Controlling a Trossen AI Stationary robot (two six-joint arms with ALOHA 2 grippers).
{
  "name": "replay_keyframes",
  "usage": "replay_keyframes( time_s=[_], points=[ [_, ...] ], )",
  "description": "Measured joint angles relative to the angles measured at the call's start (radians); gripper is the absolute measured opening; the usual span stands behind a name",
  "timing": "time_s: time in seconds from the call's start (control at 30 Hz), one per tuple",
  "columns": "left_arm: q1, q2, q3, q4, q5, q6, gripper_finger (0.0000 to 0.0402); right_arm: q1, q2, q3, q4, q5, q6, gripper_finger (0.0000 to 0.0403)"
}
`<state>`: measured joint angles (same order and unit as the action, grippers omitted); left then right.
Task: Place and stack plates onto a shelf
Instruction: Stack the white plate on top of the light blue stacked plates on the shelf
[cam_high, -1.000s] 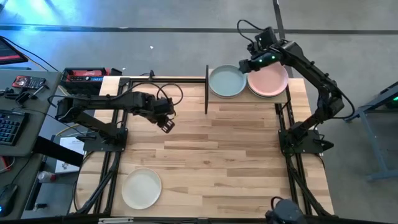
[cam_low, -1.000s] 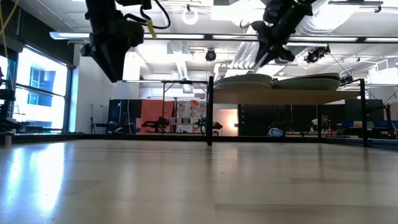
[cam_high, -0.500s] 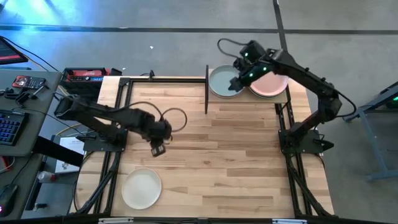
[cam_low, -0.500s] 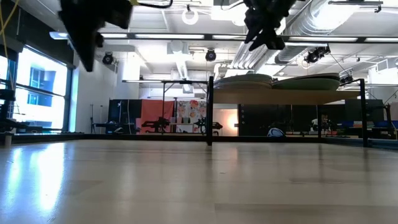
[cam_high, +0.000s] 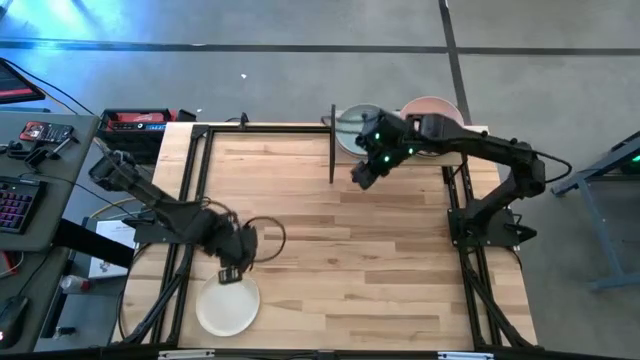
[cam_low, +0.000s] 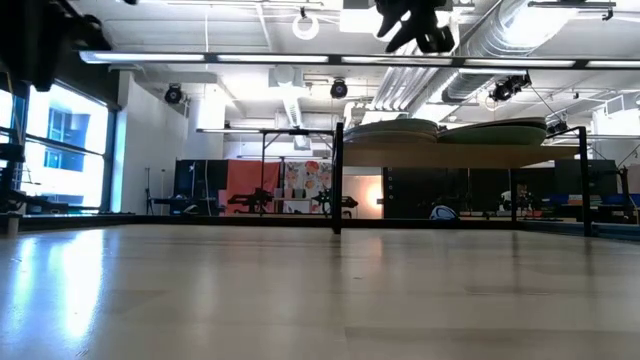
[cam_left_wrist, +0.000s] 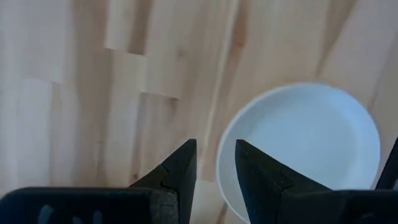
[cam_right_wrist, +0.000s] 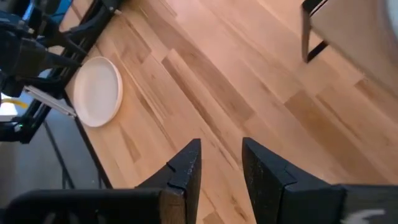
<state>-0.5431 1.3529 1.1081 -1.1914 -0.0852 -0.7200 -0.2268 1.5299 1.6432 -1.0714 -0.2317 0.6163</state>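
Risk: left pincer (cam_high: 229, 273), fingers narrowly spread, hung over round cream-white matte plate (cam_high: 227, 304) rim; misaligned descent could shove it off desk (cam_high: 330, 250)

A slatted light-wood counter (cam_high: 330, 240) is sitting on a grey concrete floor (cam_high: 300, 80). Beside it, a dark desk (cam_high: 30, 160) is carrying a keyboard (cam_high: 12, 205) and a red-and-black device (cam_high: 138, 121). Across the room, a tall window (cam_low: 60, 150) is letting in daylight, long ceiling lights (cam_low: 300, 58) are glowing, white ducts (cam_low: 530, 40) are running overhead, and an orange panel (cam_low: 250, 185) is standing against the far wall.
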Motion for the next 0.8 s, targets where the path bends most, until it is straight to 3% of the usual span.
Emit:
replay_keyframes(
  time_s=[0.37,0.8],
  points=[
    [-0.245,0.001,-0.203,0.188,-0.009,-0.106,0.0101,0.228,0.0,0.0,0.04,0.151,0.195,0.0094],
    [-0.301,0.001,-0.4,0.352,-0.01,-0.216,0.0101,0.322,0.0,0.0,0.114,0.23,0.251,0.0094]
  ],
)
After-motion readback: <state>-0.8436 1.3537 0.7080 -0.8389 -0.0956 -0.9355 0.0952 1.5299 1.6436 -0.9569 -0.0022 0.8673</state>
